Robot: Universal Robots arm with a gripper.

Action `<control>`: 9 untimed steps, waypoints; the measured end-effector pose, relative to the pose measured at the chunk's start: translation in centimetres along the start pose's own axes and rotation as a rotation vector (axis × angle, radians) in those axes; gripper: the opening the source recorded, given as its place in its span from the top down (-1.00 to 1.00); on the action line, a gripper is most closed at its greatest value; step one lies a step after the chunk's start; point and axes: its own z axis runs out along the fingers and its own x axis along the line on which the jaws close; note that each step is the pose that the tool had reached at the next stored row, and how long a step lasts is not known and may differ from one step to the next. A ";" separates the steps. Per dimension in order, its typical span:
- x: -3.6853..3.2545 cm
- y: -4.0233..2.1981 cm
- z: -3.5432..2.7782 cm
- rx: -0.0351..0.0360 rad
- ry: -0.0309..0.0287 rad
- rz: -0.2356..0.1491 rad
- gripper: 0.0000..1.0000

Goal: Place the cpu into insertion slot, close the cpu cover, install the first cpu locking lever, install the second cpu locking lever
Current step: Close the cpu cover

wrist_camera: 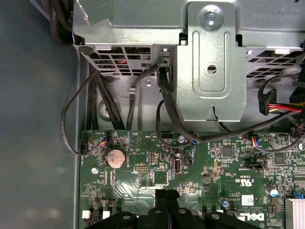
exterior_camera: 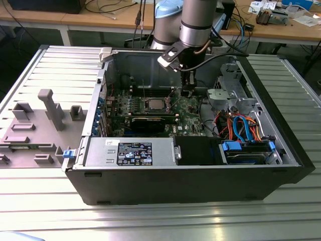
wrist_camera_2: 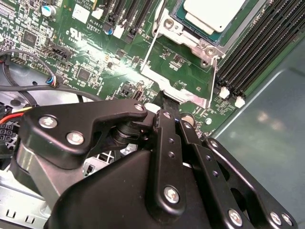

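One each: seeing sq. grey cpu in metal-rimmed insertion slot, thin cpu cover open, end effector pressed together beside it.

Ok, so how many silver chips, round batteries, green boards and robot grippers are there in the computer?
cpu: 1
round battery: 1
green circuit board: 1
gripper: 1
Total: 4

arm: silver-grey tube, pale blue joint | tool: black linkage bars (silver screw heads)
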 end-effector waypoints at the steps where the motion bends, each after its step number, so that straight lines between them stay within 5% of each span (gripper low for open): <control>1: 0.00 -0.02 0.00 0.0000 0.0000 0.000 0.79; 9: 0.00 -0.24 0.00 0.0000 0.0000 0.000 0.79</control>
